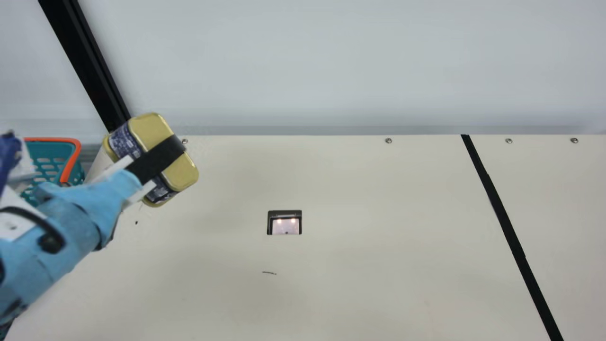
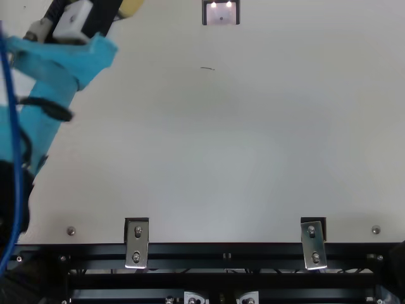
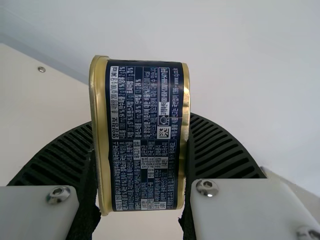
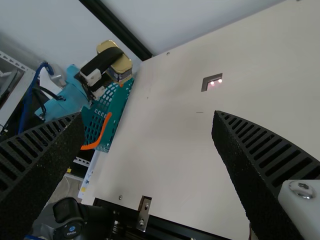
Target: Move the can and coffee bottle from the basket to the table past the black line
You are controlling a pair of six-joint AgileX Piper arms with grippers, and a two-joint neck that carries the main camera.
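Fingers of the right pincer point(image 4: 148, 120) stand spread in the right wrist view, with nothing between them. Farther off, the left pincer point(image 3: 142, 120) pinches the rectangular gold-and-navy can point(image 1: 182, 173) from both sides. In the main view the can hangs tilted above the worktop point(image 1: 355, 237), toward 9 o'clock from the middle. Beyond it, still toward 9 o'clock, sits the teal basket point(image 4: 122, 107) with its orange handle point(image 1: 71, 163), beside the worktop's edge. The can is out of the basket and up in the air, so its lift looks done; the carry and the setting down are left. The black line point(image 1: 505, 218) lies well apart from it, slanting from between 2 and 3 o'clock down toward 4. Past it, on the 3 o'clock side, is presumably where the can must land. Too little of the basket's inside can be made out to tell whether the coffee bottle waits there; its move is probably left as well. The task seems early, with the first item in transit.
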